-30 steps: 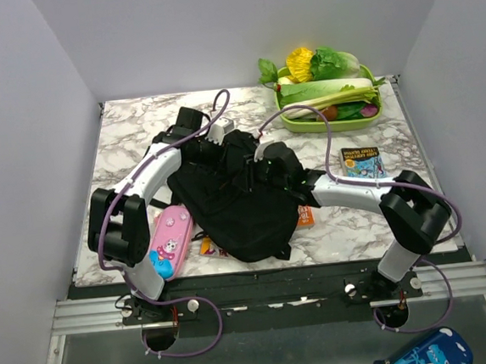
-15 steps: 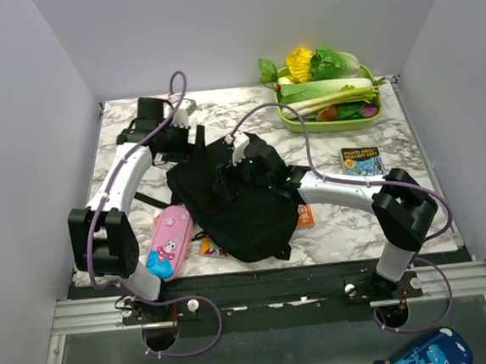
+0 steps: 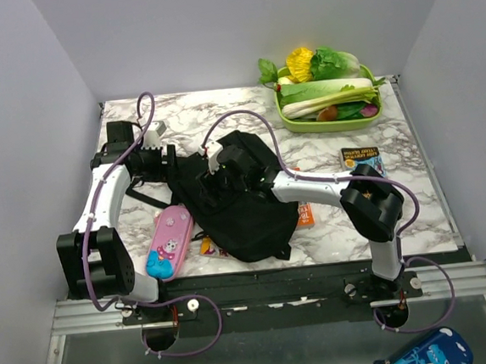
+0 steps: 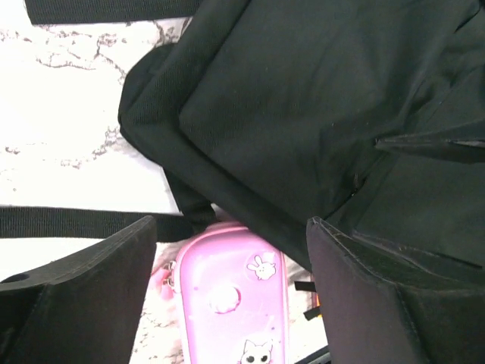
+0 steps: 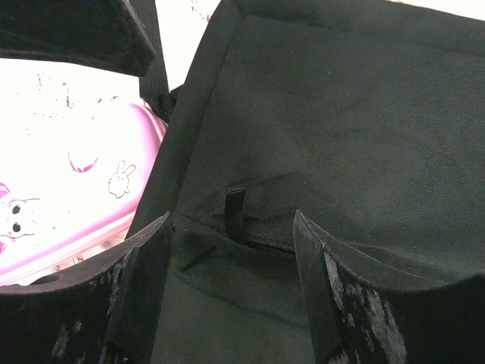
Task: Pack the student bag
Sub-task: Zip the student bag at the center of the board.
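Observation:
The student bag (image 3: 247,205) is a large black backpack lying flat at the table's middle front. My left gripper (image 3: 180,163) hovers open and empty at the bag's upper left corner. In the left wrist view (image 4: 231,262) the bag (image 4: 303,114) fills the upper right. My right gripper (image 3: 214,181) is open and empty just above the bag's left part. In the right wrist view (image 5: 236,262) its fingers (image 5: 144,288) straddle a black zipper pull (image 5: 236,214) on a closed pocket of the bag (image 5: 341,136).
A pink pencil case (image 3: 170,239) lies against the bag's left side, also seen by the left wrist (image 4: 227,303) and the right wrist (image 5: 68,182). A blue book (image 3: 362,161) lies to the right. An orange booklet (image 3: 305,215) peeks from under the bag. A green tray (image 3: 323,125) of vegetables stands back right.
My left arm has swung left, off the bag's top to its upper left corner. My right gripper has moved left across the bag toward its left part.

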Available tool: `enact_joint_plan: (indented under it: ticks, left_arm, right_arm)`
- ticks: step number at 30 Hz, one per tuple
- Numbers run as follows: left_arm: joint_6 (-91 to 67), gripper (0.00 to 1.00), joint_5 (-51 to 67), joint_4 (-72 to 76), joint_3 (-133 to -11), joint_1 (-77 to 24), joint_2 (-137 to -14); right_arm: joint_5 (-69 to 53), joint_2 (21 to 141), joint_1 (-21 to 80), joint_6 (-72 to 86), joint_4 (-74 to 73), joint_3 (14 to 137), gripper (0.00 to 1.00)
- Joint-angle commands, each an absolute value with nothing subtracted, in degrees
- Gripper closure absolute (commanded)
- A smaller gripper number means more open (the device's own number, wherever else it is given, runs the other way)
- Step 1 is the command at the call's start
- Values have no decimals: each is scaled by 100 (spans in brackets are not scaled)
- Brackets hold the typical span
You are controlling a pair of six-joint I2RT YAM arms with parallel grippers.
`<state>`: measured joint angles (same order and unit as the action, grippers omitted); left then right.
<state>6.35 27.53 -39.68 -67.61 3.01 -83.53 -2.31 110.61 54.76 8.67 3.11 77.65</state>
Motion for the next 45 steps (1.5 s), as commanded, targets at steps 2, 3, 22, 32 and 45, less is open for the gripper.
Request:
enact_joint_plan:
  ticks: [2,3,22,32,45]
  left_arm:
    - [589,18,3032,-4183,-6513,369,-7858]
    - [545,18,3058,-4192,-6487,360,-7814]
    - [1001,22,3294,-4096,-6258,369,-7559]
    - [2687,20,5255,-4131,-6021,97,-7690]
    - [4043,22,5502,-3779,-5538,-527,-8130]
  right_arm:
    - [132,11338,5563,633,35,8138,30]
    - [158,11399,5563,633,26,8165,31]
    - [351,11822,5599,861,-263,8666,89]
    - [-245,11839,5274,1327,-773,9211,99]
    - [-896,11874,4993,1749,-853,9185,99]
